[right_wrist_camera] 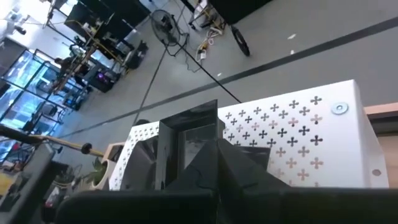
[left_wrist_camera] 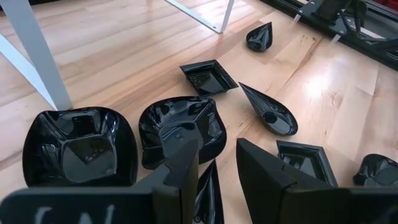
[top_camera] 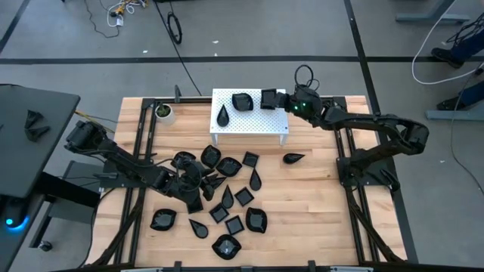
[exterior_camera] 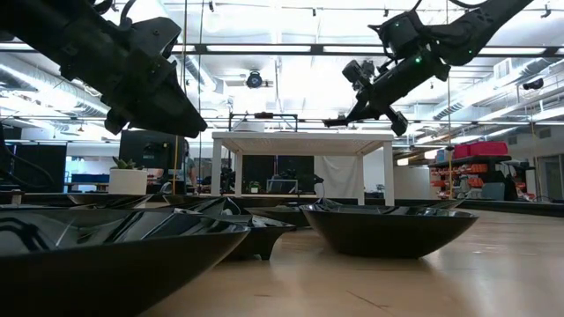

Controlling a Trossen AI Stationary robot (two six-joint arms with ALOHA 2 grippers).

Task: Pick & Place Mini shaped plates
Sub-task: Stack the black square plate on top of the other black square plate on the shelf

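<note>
On the near half of the wooden bench point(top_camera: 302, 219), the mini shaped plates point(top_camera: 227, 198), small glossy black dishes in square, teardrop and lobed forms, are lying scattered in a loose cluster, some touching or overlapping, one teardrop dish point(top_camera: 293, 159) sitting apart toward the right. The left hand point(top_camera: 189, 183) is hanging low over the left edge of that cluster with its fingers point(left_wrist_camera: 180, 155) parted and nothing between them; in its own wrist view it is pointing down at a rounded lobed dish point(left_wrist_camera: 180, 127), with a second lobed dish point(left_wrist_camera: 78, 146) just beside it and a square dish point(left_wrist_camera: 208, 76) and a teardrop dish point(left_wrist_camera: 268, 112) lying beyond. This hand appears to be waiting still, and a pick here would call for a careful descent so one finger slips inside the rim of a single dish without catching its neighbours. Farther back, the right hand point(top_camera: 276, 100) is reaching over the right end of the small white perforated stand point(top_camera: 253, 121), clenched on a square black plate point(top_camera: 268, 98), which in its wrist view is showing pinched edge-on above the stand's patterned top. Two dishes, a teardrop point(top_camera: 224, 115) and a rounded one point(top_camera: 242, 101), are already resting on the stand, so the placing step seems under way here; it is asking for lowering the held plate onto a bare patch of the top, clear of those two, before letting go. A small white cup with a green plant point(top_camera: 164, 112) is standing at the far left of the bench.
</note>
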